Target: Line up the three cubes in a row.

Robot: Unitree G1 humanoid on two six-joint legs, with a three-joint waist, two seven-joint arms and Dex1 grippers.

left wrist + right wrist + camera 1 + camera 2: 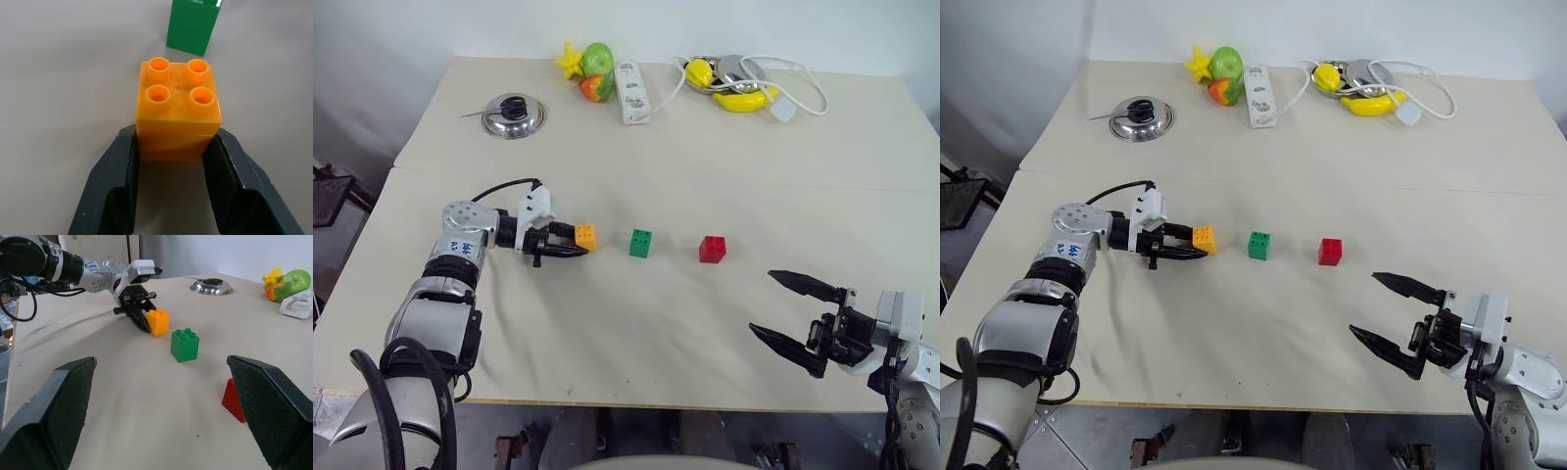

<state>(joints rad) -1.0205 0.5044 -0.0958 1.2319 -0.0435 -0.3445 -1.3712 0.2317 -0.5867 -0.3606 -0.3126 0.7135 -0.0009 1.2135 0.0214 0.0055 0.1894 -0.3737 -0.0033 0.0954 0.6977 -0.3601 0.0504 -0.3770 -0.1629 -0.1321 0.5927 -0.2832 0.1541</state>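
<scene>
We see the orange cube (pixel 585 236), green cube (pixel 641 243) and red cube (pixel 712 249) nearly in a row; left claw (pixel 570 241) clamps the orange one, right claw (pixel 786 311) gapes apart.

Head cameras look down over the table (pixel 724 157); both wrist views, low and close, share the orange-yellow cube (pixel 177 110).

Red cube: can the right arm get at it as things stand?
Probably yes. The right gripper is open and holds nothing, and the red cube stands alone on bare table just ahead of it, apart from the green cube. The left gripper is shut on the orange cube, well aside.
</scene>
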